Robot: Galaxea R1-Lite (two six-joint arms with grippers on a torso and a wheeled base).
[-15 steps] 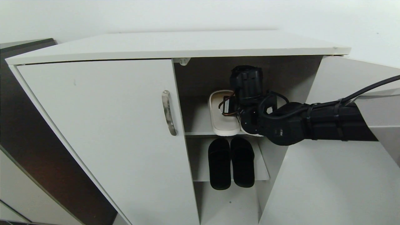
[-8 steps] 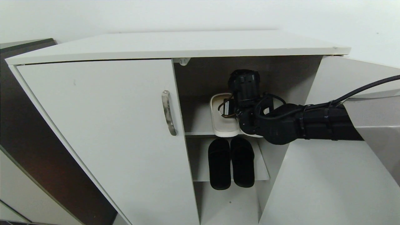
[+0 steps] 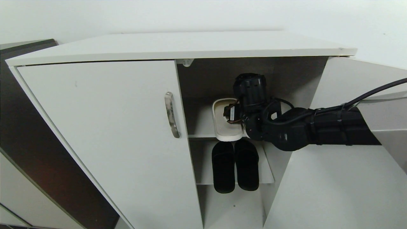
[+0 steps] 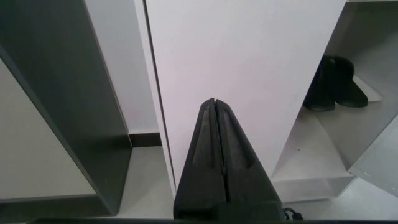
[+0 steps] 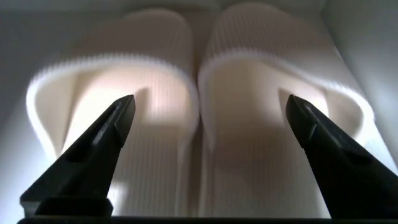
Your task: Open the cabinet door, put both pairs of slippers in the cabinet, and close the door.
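Jaws of the right gripper (image 5: 208, 115) stand wide apart over the white slippers (image 3: 224, 128), which sit side by side, ungripped, on the cabinet's (image 3: 178, 44) upper shelf (image 3: 200, 127). With the black slippers (image 3: 235, 165) shelved below, closing the jaws on the white pair again likely comes next. Outside, the left gripper (image 4: 214, 102) keeps its jaws together.

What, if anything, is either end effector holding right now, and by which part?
Nothing is held. The right end effector is open, its fingers spread wide near the white slippers on the upper shelf; the left end effector is shut on nothing.
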